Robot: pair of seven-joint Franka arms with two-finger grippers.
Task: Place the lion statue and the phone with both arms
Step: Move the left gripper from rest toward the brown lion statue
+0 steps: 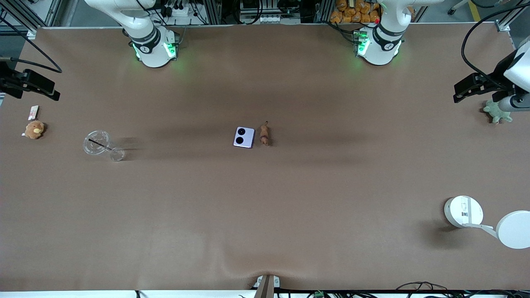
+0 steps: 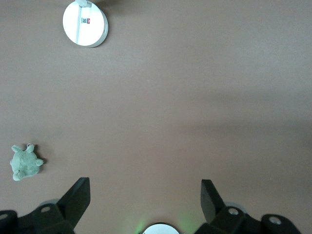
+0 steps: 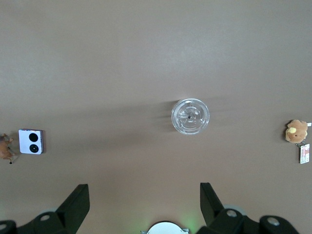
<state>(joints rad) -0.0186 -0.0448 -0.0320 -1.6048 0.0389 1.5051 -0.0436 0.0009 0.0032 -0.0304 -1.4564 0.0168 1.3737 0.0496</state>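
- The left gripper (image 2: 145, 195) is seen only in part in its wrist view: the lower edge cuts both fingers, so only the dark tips show.
- The right gripper (image 3: 144, 195) is cut the same way in the right wrist view.
- The lion statue (image 3: 6, 147) is cut by the edge of the right wrist view; both its ends show there.
- In the front view the lion statue (image 1: 264, 134) is too small to make out legs or face.
- The lamp (image 1: 513, 229) is cut by the front view's edge.
- The print on the tag (image 1: 33, 112) near the orange plush toy (image 1: 34, 129) is too small to read.
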